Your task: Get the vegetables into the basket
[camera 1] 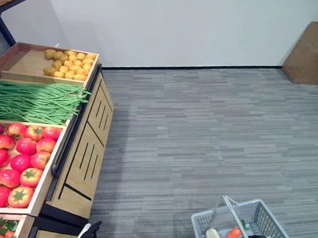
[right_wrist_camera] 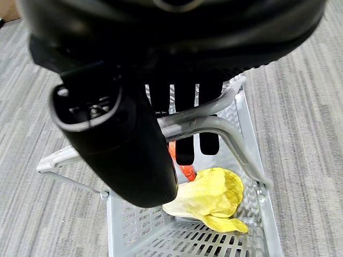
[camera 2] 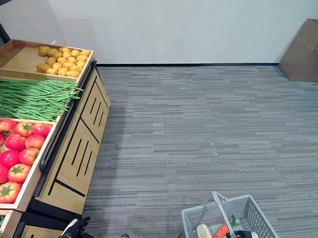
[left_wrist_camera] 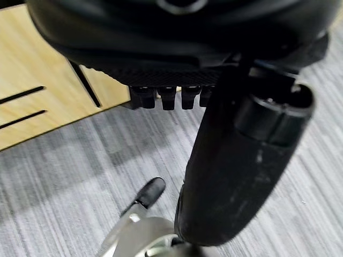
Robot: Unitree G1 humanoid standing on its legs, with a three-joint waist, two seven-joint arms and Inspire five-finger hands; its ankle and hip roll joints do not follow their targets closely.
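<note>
Left eye view: produce stand (camera 1: 88, 152) at left, trays of potatoes (camera 1: 68, 63), green beans (camera 1: 34, 102), tomatoes (camera 1: 18, 159). Grey basket (camera 1: 271, 223) well right of the stand, hanging from the right hand.

Right eye view: basket carries a yellow leafy vegetable (camera 2: 206, 236) and a carrot (camera 2: 221, 232).

Left wrist view: left hand (left_wrist_camera: 241, 160) beside the stand, fingers open, holding nothing.

Right wrist view: right hand (right_wrist_camera: 134, 144) wrapped round the basket handles (right_wrist_camera: 214, 126).

Progress: two vegetables in; stand stock apparently remains
</note>
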